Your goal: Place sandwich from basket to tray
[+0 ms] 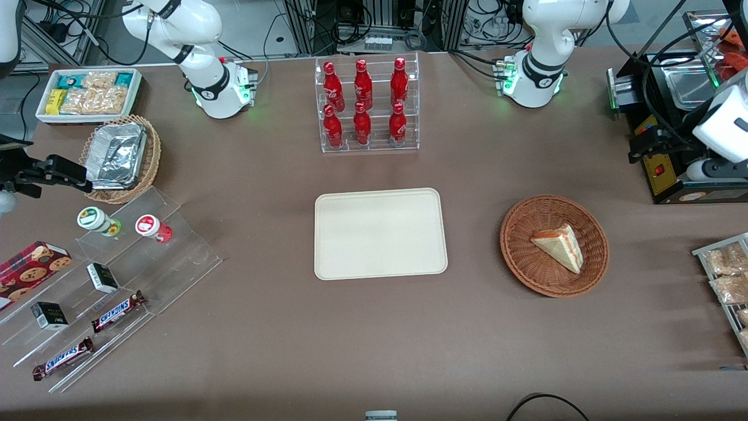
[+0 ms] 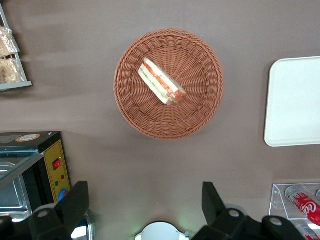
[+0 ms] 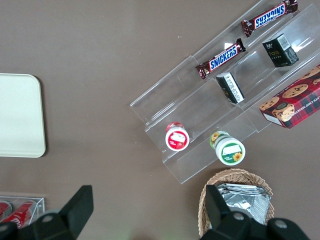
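The sandwich (image 1: pixel 560 245) (image 2: pixel 161 82), a pale wedge with red and green filling, lies in the round reddish-brown wicker basket (image 1: pixel 526 266) (image 2: pixel 200 117). The cream tray (image 1: pixel 380 234) (image 2: pixel 295 100) sits bare beside the basket, toward the parked arm's end. My gripper (image 1: pixel 641 147) (image 2: pixel 144 200) hangs open above the table with nothing between its fingers (image 2: pixel 75 205). It is farther from the front camera than the basket and apart from it.
A black appliance with a yellow panel (image 1: pixel 660 172) (image 2: pixel 55 167) stands close by the gripper. A wire rack of bagged pastries (image 1: pixel 727 275) lies at the working arm's end. A clear rack of red bottles (image 1: pixel 368 105) stands farther back than the tray.
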Motion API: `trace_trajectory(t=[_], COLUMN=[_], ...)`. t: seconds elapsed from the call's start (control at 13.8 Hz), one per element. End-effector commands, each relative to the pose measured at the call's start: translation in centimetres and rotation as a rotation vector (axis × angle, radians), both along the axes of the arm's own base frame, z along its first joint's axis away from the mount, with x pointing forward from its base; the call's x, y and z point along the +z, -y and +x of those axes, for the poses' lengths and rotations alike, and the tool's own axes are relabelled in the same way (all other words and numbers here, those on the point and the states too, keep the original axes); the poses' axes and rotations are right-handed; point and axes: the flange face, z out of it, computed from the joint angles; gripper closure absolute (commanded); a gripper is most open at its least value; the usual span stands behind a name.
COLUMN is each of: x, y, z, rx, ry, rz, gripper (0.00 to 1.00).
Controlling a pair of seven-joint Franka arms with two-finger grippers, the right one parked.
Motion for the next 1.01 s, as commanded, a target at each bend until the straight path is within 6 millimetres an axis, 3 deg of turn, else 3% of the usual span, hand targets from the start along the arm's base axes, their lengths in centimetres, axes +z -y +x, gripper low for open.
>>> trace_trajectory(t=[0.0, 0.22, 0.51, 0.65, 0.94], x=[-3.5, -8.9, -15.5, -19.0, -23.7], y=[-0.9, -0.4, 2.4, 2.7, 2.8], z=[0.5, 0.7, 0.7, 0.0, -0.3], rx=[0.046, 0.182, 0.42, 0.498, 0.549], ry=[0.014, 0.061, 0.153, 0.206, 0.203], rz=[0.01, 0.024, 0.025, 0.009, 0.006], gripper=[0.0, 0.0, 0.0, 0.0, 0.0])
